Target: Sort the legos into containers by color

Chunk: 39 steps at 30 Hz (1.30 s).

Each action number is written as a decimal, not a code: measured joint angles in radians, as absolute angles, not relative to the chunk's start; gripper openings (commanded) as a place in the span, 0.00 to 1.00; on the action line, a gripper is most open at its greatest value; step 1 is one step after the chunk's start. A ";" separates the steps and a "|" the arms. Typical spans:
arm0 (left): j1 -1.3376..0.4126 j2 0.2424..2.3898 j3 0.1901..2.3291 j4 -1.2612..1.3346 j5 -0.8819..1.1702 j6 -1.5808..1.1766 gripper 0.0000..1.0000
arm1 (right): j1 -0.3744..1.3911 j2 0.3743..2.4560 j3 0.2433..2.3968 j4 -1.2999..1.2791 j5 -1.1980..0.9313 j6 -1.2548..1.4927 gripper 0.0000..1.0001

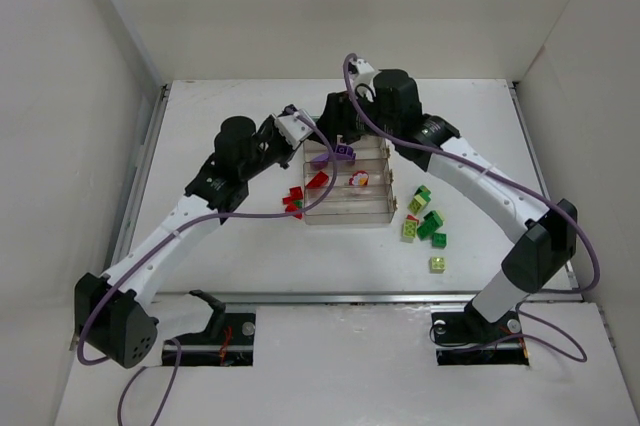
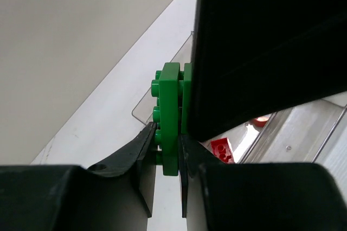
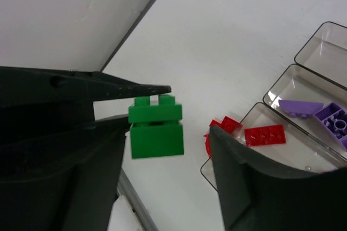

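on my white tabletop sit a clear smoky plastic compartment tray, small red plastic bricks just beside its left side, green and lime bricks near its right.

Bright, even light; soft shadows beside the tray; close black fingers dark and blurred, green lego sharp.

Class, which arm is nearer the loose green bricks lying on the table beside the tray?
Right. The right arm passes close beside the green bricks, on their side of the tray. The left arm lies across the tray, on its opposite side.
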<state>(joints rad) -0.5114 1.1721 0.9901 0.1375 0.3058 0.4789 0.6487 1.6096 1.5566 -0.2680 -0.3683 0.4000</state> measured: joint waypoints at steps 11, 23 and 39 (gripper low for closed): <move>-0.516 1.154 0.990 0.131 0.287 0.439 0.00 | 0.649 1.637 1.590 -0.260 -0.408 0.411 0.00; -0.342 1.398 1.186 0.106 0.112 0.267 0.00 | 0.636 1.584 1.424 -0.295 -0.348 0.380 0.00; -0.332 1.473 1.196 0.031 0.220 0.262 0.00 | 0.398 2.206 2.016 -0.511 -0.068 0.381 0.00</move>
